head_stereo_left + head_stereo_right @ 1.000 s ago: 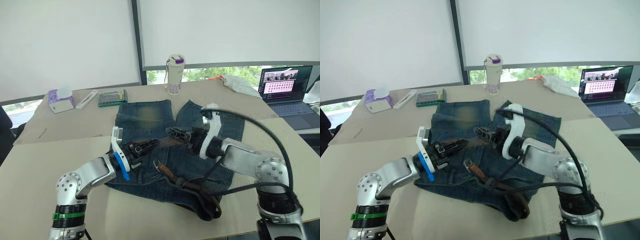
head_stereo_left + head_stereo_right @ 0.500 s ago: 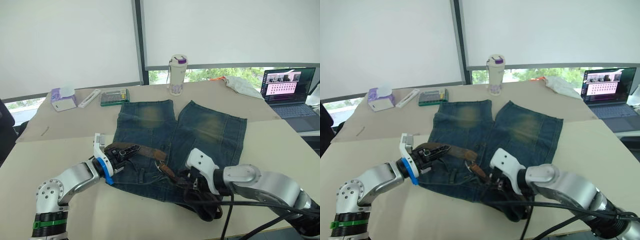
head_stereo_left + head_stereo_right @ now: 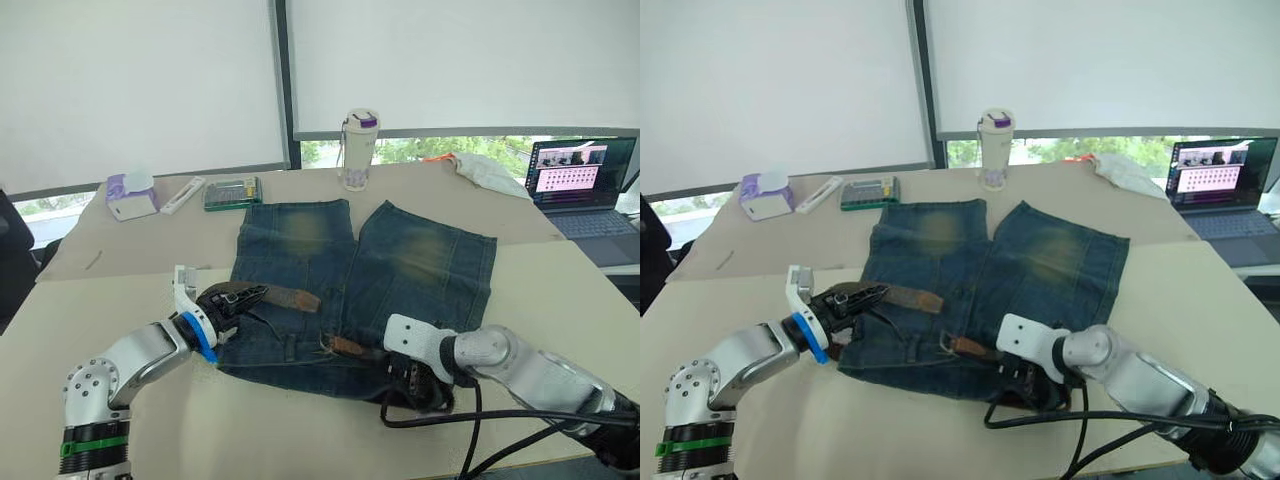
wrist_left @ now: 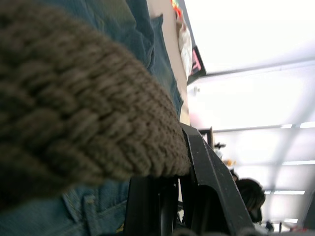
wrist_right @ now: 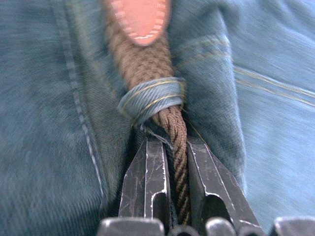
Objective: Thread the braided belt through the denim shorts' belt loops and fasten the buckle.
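The braided belt [image 3: 290,297] is lying across the denim shorts [image 3: 400,260] — the left gripper [image 3: 240,298] is pinching one end, the right gripper [image 5: 167,162] is clamping the strap just below a belt loop [image 5: 150,98].

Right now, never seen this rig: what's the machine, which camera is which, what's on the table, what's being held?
It is a humanoid robot with two arms, each ending in a two-fingered black claw. The two wide pictures come from its head camera, looking down over a table; the two close-ups come from cameras on the wrists. The denim shorts lie flat, with a bottle, a tissue box and a laptop further back. The left claw is shut on one end of the braided belt. The right claw pinches the belt just below a belt loop it passes through.
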Robot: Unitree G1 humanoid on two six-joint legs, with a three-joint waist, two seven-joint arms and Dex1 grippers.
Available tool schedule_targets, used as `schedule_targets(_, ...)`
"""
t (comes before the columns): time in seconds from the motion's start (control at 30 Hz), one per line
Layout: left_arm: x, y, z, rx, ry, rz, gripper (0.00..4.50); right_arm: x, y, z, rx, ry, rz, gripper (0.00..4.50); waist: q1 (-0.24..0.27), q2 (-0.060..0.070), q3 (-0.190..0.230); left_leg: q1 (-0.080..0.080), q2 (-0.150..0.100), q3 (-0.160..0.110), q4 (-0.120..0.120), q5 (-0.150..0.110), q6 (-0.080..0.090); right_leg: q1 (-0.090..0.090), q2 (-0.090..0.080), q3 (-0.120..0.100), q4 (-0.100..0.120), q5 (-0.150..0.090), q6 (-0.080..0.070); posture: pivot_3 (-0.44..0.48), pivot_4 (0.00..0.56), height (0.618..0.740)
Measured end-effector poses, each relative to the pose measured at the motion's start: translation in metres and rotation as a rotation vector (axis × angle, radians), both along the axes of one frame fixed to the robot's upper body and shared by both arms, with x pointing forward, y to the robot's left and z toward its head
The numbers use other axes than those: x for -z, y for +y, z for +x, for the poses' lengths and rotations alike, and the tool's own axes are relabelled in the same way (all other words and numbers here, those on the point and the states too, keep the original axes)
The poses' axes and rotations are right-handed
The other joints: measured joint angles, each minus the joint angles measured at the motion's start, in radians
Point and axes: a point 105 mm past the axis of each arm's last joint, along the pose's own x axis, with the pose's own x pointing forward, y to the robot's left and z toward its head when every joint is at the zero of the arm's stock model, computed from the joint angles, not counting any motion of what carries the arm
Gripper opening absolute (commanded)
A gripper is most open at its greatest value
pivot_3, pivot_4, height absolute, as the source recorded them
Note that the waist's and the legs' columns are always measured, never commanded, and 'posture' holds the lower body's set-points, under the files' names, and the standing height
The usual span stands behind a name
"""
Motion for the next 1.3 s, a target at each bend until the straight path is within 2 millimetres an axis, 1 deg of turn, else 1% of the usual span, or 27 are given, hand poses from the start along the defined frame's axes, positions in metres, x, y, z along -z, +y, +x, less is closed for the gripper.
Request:
schedule_targets(0.1, 0.000, -0.004, 0.002, 0.013, 0.006, 0.000, 0.00, -0.003, -0.022, 0.016, 0.031, -0.074, -0.102, 0.04, 0.002, 0.000, 0.000, 0.000, 0.000, 0.000, 0.000, 0.000, 0.000, 0.000, 0.001, 0.000, 0.000, 0.000, 0.000, 0.000, 0.150, 0.740)
schedule_targets(0.2, 0.003, -0.006, 0.002, 0.021, 0.016, 0.002, 0.00, -0.004, -0.026, 0.019, 0.005, -0.091, -0.132, 0.04, -0.003, 0.000, 0.000, 0.000, 0.002, 0.000, -0.001, 0.001, -0.002, -0.001, 0.002, 0.000, 0.000, 0.000, 0.000, 0.000, 0.150, 0.740)
schedule_targets(0.27, 0.004, -0.005, 0.002, 0.022, 0.019, 0.014, 0.00, -0.003, -0.027, 0.016, -0.007, -0.072, -0.110, 0.04, -0.003, 0.000, 0.000, 0.000, 0.002, 0.000, -0.001, 0.001, -0.002, -0.001, 0.002, 0.000, 0.000, 0.000, 0.000, 0.000, 0.150, 0.740)
schedule_targets(0.33, 0.005, -0.003, 0.001, 0.023, 0.021, 0.023, 0.00, -0.003, -0.026, 0.012, -0.005, -0.037, -0.068, 1.05, -0.001, 0.000, 0.000, 0.000, 0.002, 0.000, -0.001, 0.001, -0.002, -0.001, 0.002, 0.000, 0.000, 0.000, 0.000, 0.000, 0.150, 0.740)
schedule_targets(0.37, 0.007, -0.002, -0.003, 0.021, 0.026, 0.030, 0.00, -0.003, -0.022, 0.005, 0.004, 0.007, 0.010, 1.25, -0.001, -0.001, 0.000, 0.000, 0.002, -0.001, -0.002, 0.001, -0.002, -0.001, 0.002, 0.000, -0.001, 0.000, 0.000, 0.000, 0.150, 0.740)
schedule_targets(0.4, 0.012, 0.000, -0.006, 0.019, 0.042, 0.036, 0.00, -0.003, -0.014, -0.005, -0.009, 0.051, 0.085, 1.68, -0.003, 0.000, 0.000, 0.000, 0.003, -0.001, -0.002, 0.001, -0.002, -0.001, 0.002, 0.001, -0.001, 0.000, 0.000, 0.000, 0.150, 0.740)
schedule_targets(0.43, 0.016, 0.000, -0.009, 0.021, 0.054, 0.041, 0.00, -0.003, -0.007, -0.011, -0.028, 0.075, 0.129, 1.95, -0.003, 0.000, 0.000, 0.000, 0.003, -0.001, -0.002, 0.001, -0.002, -0.001, 0.002, 0.001, 0.000, 0.000, 0.000, 0.000, 0.150, 0.740)
schedule_targets(0.47, 0.019, 0.000, -0.013, 0.025, 0.062, 0.051, 0.00, -0.006, 0.000, -0.018, -0.048, 0.093, 0.186, 1.95, -0.004, 0.000, 0.001, 0.000, 0.003, -0.001, -0.002, 0.001, -0.002, -0.002, 0.002, 0.001, 0.000, 0.000, 0.000, 0.000, 0.150, 0.740)
schedule_targets(0.53, 0.027, 0.000, -0.024, 0.025, 0.081, 0.080, 0.00, -0.022, 0.015, -0.031, -0.108, 0.088, 0.303, 1.95, -0.007, 0.000, 0.001, 0.000, 0.003, -0.001, -0.004, 0.001, -0.002, -0.002, 0.002, 0.002, -0.001, 0.000, 0.000, 0.000, 0.150, 0.740)
schedule_targets(0.63, 0.039, 0.002, -0.036, 0.012, 0.129, 0.112, 0.00, -0.044, 0.026, -0.038, -0.177, 0.020, 0.377, 1.95, -0.004, 0.000, 0.001, 0.001, 0.003, 0.000, -0.005, 0.001, -0.002, -0.001, 0.002, 0.002, -0.001, 0.000, 0.000, 0.000, 0.150, 0.740)
schedule_targets(0.7, 0.048, 0.003, -0.042, 0.002, 0.168, 0.136, 0.00, -0.051, 0.031, -0.040, -0.212, -0.018, 0.398, 1.95, -0.002, 0.000, 0.001, 0.001, 0.003, -0.001, -0.005, 0.001, -0.002, 0.000, 0.002, 0.001, -0.001, 0.000, 0.000, 0.000, 0.150, 0.740)
schedule_targets(0.77, 0.053, 0.003, -0.044, -0.003, 0.200, 0.163, 0.00, -0.051, 0.037, -0.043, -0.239, -0.024, 0.418, 1.95, 0.004, -0.001, 0.002, 0.000, 0.002, -0.001, -0.005, 0.001, -0.002, 0.000, 0.000, 0.000, -0.001, 0.000, 0.000, 0.000, 0.150, 0.740)
schedule_targets(0.87, 0.052, 0.007, -0.043, -0.028, 0.209, 0.203, 0.00, -0.047, 0.041, -0.045, -0.266, -0.031, 0.394, 1.95, 0.004, -0.001, 0.002, 0.000, 0.002, -0.001, -0.005, 0.001, -0.002, 0.000, 0.000, 0.000, -0.001, 0.000, 0.000, 0.000, 0.150, 0.740)
schedule_targets(1.0, 0.053, 0.017, -0.042, -0.054, 0.224, 0.256, 0.00, -0.044, 0.049, -0.042, -0.299, -0.061, 0.375, 1.95, -0.002, -0.001, 0.002, 0.001, 0.003, -0.001, -0.007, 0.001, -0.002, -0.001, 0.002, 0.000, -0.001, 0.000, -0.001, 0.000, 0.150, 0.740)
schedule_targets(1.03, 0.054, 0.021, -0.043, -0.063, 0.235, 0.277, 0.00, -0.039, 0.051, -0.041, -0.324, -0.069, 0.344, 1.95, -0.004, -0.001, 0.002, 0.002, 0.003, -0.001, -0.007, 0.001, -0.003, -0.001, 0.002, 0.000, -0.001, 0.000, -0.001, 0.000, 0.150, 0.740)
schedule_targets(1.1, 0.056, 0.023, -0.043, -0.070, 0.245, 0.284, 0.00, -0.034, 0.053, -0.041, -0.337, -0.065, 0.330, 1.95, -0.004, -0.001, 0.002, 0.002, 0.003, -0.001, -0.007, 0.001, -0.003, -0.001, 0.002, 0.000, -0.001, -0.001, -0.001, 0.000, 0.150, 0.740)
schedule_targets(1.13, 0.059, 0.021, -0.044, -0.064, 0.258, 0.291, 0.00, -0.030, 0.055, -0.041, -0.345, -0.064, 0.323, 1.95, -0.004, -0.001, 0.002, 0.002, 0.003, 0.000, -0.007, 0.001, -0.003, -0.001, 0.002, 0.000, -0.001, -0.001, -0.001, 0.000, 0.150, 0.740)
schedule_targets(1.2, 0.063, 0.015, -0.046, -0.040, 0.272, 0.299, 0.00, -0.029, 0.060, -0.041, -0.363, -0.065, 0.337, 1.95, -0.001, -0.001, 0.002, 0.001, 0.002, -0.001, -0.007, 0.001, -0.003, -0.001, 0.001, 0.000, -0.001, 0.000, -0.001, 0.000, 0.150, 0.740)
schedule_targets(1.3, 0.058, 0.003, -0.042, -0.006, 0.252, 0.304, 0.00, -0.032, 0.065, -0.042, -0.384, -0.076, 0.353, 1.95, 0.004, -0.001, 0.002, 0.001, 0.002, -0.001, -0.006, 0.001, -0.002, 0.000, 0.001, -0.001, -0.001, 0.000, -0.001, 0.000, 0.150, 0.740)
